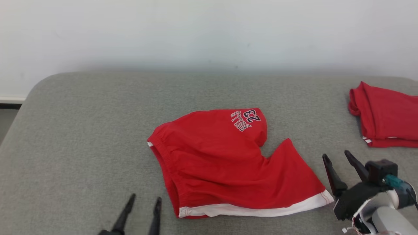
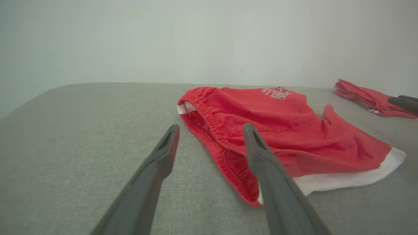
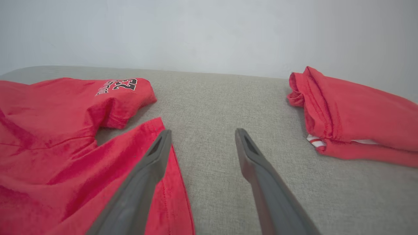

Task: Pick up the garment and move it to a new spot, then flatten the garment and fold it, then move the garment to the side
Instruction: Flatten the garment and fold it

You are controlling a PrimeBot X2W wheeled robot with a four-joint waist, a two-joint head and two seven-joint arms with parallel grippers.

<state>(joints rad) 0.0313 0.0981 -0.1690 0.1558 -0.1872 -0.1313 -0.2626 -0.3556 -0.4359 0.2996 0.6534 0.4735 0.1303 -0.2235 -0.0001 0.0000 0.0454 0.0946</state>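
The garment (image 1: pixel 225 163) is a pair of red shorts with a white hem and a "23" print, lying spread on the grey surface; I also see the garment (image 2: pixel 281 130) in the left wrist view and the garment (image 3: pixel 65 137) in the right wrist view. My left gripper (image 1: pixel 144 201) stands open just left of the waistband, nothing between its fingers. My right gripper (image 1: pixel 336 156) stands open just right of the white-hemmed leg, empty. In their own wrist views the left gripper (image 2: pixel 210 130) and right gripper (image 3: pixel 200 135) both show parted fingers.
A second red garment (image 1: pixel 388 116), folded, lies at the right edge of the grey padded surface (image 1: pixel 98 130); it also appears as the folded red garment (image 3: pixel 352 114) ahead and right of my right gripper. A pale wall stands behind.
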